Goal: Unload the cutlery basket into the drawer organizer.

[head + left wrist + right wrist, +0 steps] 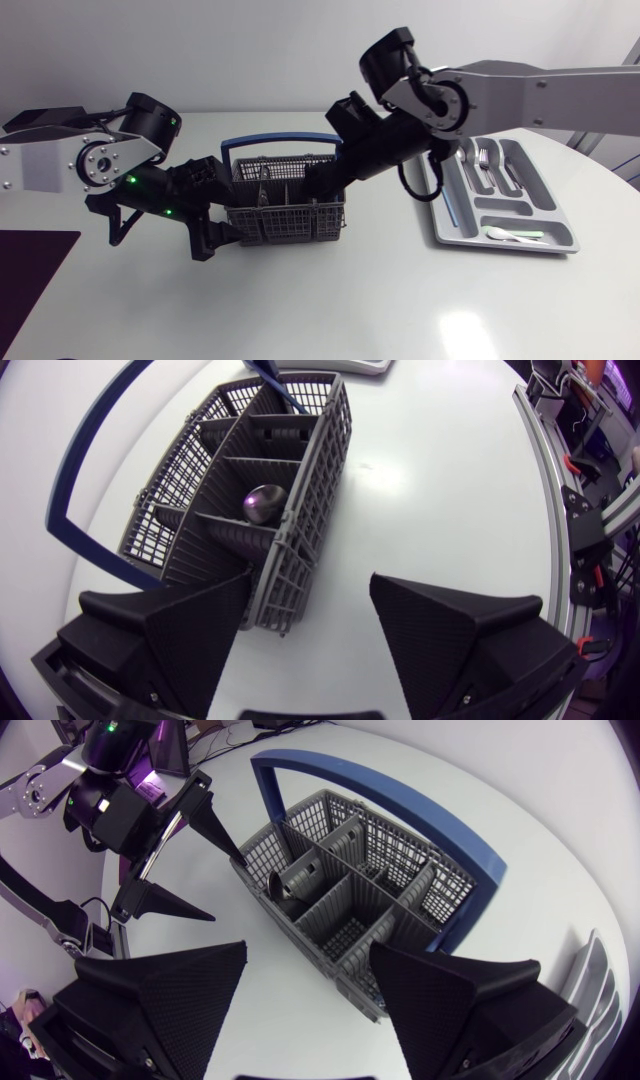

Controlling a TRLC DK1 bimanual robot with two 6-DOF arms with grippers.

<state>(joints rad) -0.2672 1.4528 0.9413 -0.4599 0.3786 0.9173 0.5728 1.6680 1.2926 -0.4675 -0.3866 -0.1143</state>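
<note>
Bright, even light from above; the white worktop (pixel 330 300) carries soft glare; only faint shadows lie beside the basket (pixel 287 200); both wrist views bend strongly at their edges.

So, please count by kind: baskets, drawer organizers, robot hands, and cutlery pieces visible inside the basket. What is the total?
Cutlery basket: 1
Drawer organizer: 1
Hands: 2, the left hand and the right hand
Cutlery visible in the basket: 1, a spoon
Total: 5
</note>
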